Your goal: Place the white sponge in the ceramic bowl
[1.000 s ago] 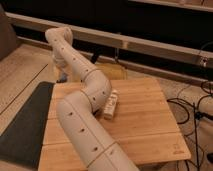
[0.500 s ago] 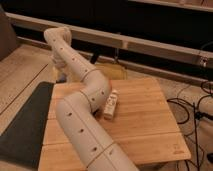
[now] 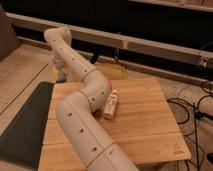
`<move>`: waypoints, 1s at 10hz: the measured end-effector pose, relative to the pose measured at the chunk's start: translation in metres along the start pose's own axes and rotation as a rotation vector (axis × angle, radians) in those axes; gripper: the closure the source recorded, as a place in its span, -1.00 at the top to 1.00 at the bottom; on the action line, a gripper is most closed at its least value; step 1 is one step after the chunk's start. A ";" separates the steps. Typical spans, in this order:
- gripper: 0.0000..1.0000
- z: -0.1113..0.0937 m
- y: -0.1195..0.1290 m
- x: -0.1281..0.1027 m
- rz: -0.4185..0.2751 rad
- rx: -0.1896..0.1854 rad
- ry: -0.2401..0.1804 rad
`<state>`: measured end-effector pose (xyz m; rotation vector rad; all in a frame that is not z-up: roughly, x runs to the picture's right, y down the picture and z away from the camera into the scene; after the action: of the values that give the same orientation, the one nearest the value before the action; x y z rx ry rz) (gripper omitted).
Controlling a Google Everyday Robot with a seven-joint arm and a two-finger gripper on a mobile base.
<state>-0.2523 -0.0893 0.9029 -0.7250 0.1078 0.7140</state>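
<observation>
**Arm's far joint edges left, sponge unmoved**

Barely anything has shifted over the last second: the arm's (image 3: 82,115) upper joint has drifted slightly to the left, and the white sponge (image 3: 111,105) lies where it lay before. It rests on the bamboo-slat table (image 3: 150,130) near the middle, just beside the arm's right flank, with its long side running away from the camera.

The cream arm rises from the bottom edge, crosses the table's left half, bends at a joint high on the left, then drops toward the table's far left corner. The tool (image 3: 60,74) hangs there, low behind that corner; whether it is apart or together cannot be told. A small bluish patch (image 3: 61,79) shows just under it, too unclear to name.

A dark mat (image 3: 25,120) lies along the table's left side on a pale floor (image 3: 20,70). Something yellowish (image 3: 109,71) sits just past the far edge. Behind runs a long pale ledge (image 3: 150,46) against a dark wall. Black cables (image 3: 192,107) loop on the floor to the right.
</observation>
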 end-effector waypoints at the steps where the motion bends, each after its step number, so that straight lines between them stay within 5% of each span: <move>1: -1.00 0.002 -0.014 -0.007 -0.016 0.050 -0.028; 3: -1.00 -0.003 -0.043 -0.029 -0.078 0.180 -0.099; 4: -1.00 -0.003 -0.046 -0.035 -0.092 0.199 -0.117; 8: -1.00 -0.002 -0.048 -0.037 -0.098 0.211 -0.123; 10: -1.00 0.005 -0.045 -0.028 -0.089 0.203 -0.078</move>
<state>-0.2462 -0.1249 0.9416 -0.5045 0.0750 0.6355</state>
